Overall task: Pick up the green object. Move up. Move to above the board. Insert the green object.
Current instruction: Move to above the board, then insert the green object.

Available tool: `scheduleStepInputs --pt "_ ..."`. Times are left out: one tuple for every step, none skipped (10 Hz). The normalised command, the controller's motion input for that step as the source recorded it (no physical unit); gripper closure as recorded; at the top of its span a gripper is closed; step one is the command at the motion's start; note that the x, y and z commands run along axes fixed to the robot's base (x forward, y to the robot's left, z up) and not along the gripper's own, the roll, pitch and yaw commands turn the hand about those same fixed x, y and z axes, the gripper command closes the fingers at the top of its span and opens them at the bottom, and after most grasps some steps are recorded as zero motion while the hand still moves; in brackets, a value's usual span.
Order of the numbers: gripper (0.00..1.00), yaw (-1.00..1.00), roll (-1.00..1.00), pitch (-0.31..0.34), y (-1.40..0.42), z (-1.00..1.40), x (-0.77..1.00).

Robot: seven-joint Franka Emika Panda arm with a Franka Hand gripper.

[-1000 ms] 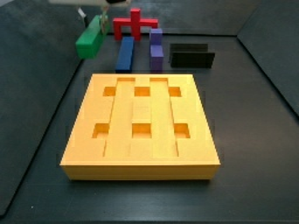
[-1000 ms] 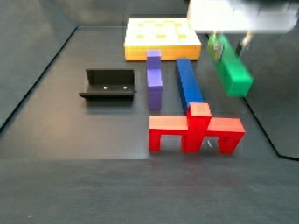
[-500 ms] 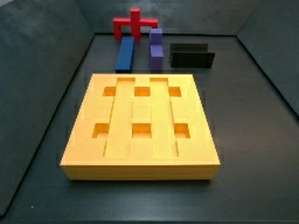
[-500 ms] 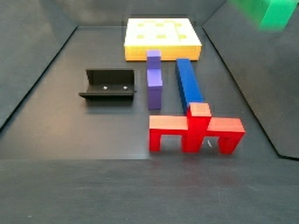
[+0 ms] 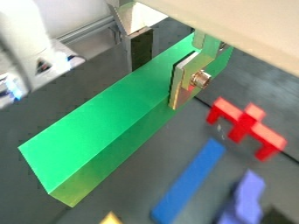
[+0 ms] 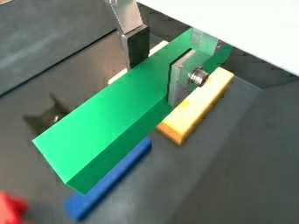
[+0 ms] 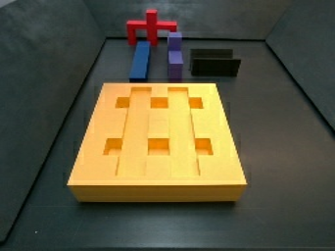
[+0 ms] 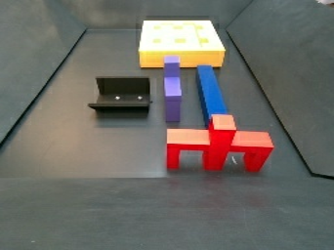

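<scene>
My gripper is shut on the green object, a long plain green bar that juts out past the silver fingers. Both wrist views show it, with the gripper clamped near the middle of the bar. The bar hangs in the air, well above the floor. Neither the gripper nor the bar shows in either side view. The board, an orange-yellow slab with grooves and square holes, lies on the floor in both side views. A corner of the board shows below the bar in a wrist view.
A blue bar and a purple bar lie side by side beyond the board. A red cross-shaped piece stands behind them and the black fixture beside them. They also show from the opposite side: blue bar, purple bar, red piece, fixture.
The gripper with the green bar has risen: it was low beside the blue bar, then only a green corner showed at a side view's upper edge, now it is out of both.
</scene>
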Motion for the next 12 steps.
scheduleStepInputs --pt "1.0 0.01 0.03 0.263 -1.4 0.2 0.96" --pt "1.0 0.01 0.02 0.203 -1.4 0.24 0.96" --pt "1.0 0.01 0.02 0.173 -1.4 0.24 0.94" --pt "1.0 0.01 0.0 0.138 -1.4 0.25 1.01" --pt "1.0 0.01 0.03 0.139 -0.88 0.16 0.64" --pt "1.0 0.01 0.05 0.139 -0.52 0.1 0.42" --pt "1.0 0.01 0.04 0.103 -0.3 0.08 0.25" --pt "1.0 0.01 0.04 0.063 -0.19 0.05 0.15" --pt "1.0 0.01 0.0 -0.05 0.04 -1.0 -0.78" --pt "1.0 0.0 0.0 -0.053 0.04 -1.0 -0.89" --pt "1.0 0.0 0.0 -0.05 0.04 -1.0 -0.89" --pt "1.0 0.0 0.0 -0.044 0.03 -1.0 -0.89"
